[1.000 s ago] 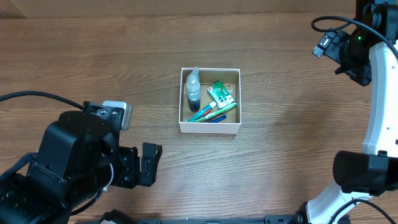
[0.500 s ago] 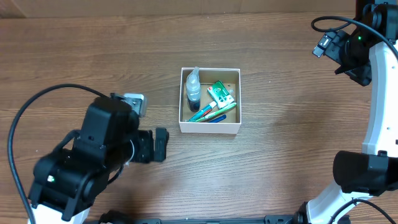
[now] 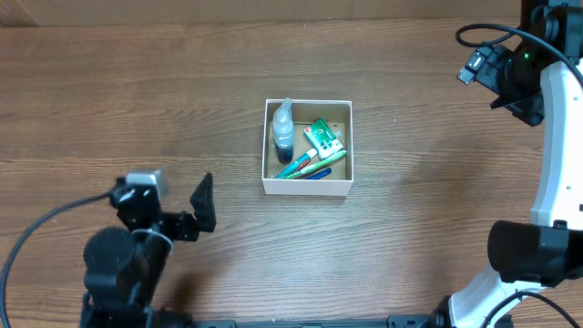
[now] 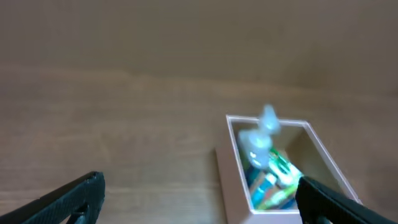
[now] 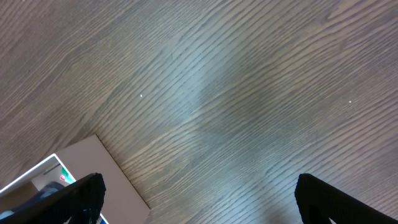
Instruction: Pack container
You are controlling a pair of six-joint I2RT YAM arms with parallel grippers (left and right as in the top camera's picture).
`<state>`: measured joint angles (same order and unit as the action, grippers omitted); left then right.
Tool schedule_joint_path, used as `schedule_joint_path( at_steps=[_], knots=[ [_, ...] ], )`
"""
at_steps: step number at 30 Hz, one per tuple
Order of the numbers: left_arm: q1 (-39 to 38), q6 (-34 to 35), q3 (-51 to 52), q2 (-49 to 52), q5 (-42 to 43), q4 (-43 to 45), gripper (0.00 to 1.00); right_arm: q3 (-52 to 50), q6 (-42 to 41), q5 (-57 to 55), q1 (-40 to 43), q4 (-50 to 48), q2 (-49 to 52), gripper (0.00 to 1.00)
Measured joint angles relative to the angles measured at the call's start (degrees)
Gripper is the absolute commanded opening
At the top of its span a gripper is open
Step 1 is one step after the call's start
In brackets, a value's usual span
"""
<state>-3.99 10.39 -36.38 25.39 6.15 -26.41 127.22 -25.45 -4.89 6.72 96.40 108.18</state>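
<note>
Left arm [image 3: 123, 260] has lowered and turned its gripper since half a second ago, still left of the box; right arm [image 3: 556, 137] unchanged.

Overhead: shallow square white cardboard container [image 3: 307, 189], brown inside, sits mid-table on the brown wood-grain table [image 3: 137, 91], well apart from both arms. Inside: clear plastic bottle [image 3: 283, 126] along the left wall, green-and-white packet [image 3: 323, 137] to its right, teal toothbrush [image 3: 301, 165] diagonal across the front. A blue item under it is mostly hidden. Left gripper [image 3: 200, 204] is edge-on here, only one black finger clear, gap unreadable. Right arm's claw end can't be made out at the top-right edge.

Left wrist: motion-blurred. Black fingers [image 4: 74, 196] sit in the two bottom corners, wide apart, nothing between them. Container is lower right, cut off by the frame bottom, contents smeared.

Right wrist: right gripper [image 5: 199, 193] fingers also in the bottom corners, spread, empty. Only a corner of the container shows bottom-left, rest cropped.
</note>
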Motion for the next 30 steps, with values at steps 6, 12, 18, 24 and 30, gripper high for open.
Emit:
schedule_joint_path(
  at_steps=[6,12,18,24,30],
  knots=[
    [5.6,-0.1,12.9,-9.4,2.8,14.8,1.00,0.0,0.0,0.0,0.0,0.0,0.0,1.00],
    [9.6,-0.1,22.3,-14.8,6.4,24.1,1.00,0.0,0.0,0.0,0.0,0.0,0.0,1.00],
    [10.9,-0.2,26.0,-19.0,6.9,28.3,1.00,0.0,0.0,0.0,0.0,0.0,0.0,1.00],
    [10.9,-0.2,29.1,-23.0,5.2,28.5,1.00,0.0,0.0,0.0,0.0,0.1,0.0,1.00],
    [8.4,-0.3,30.8,-23.4,1.0,28.4,1.00,0.0,0.0,0.0,0.0,0.0,0.0,1.00]
  ],
)
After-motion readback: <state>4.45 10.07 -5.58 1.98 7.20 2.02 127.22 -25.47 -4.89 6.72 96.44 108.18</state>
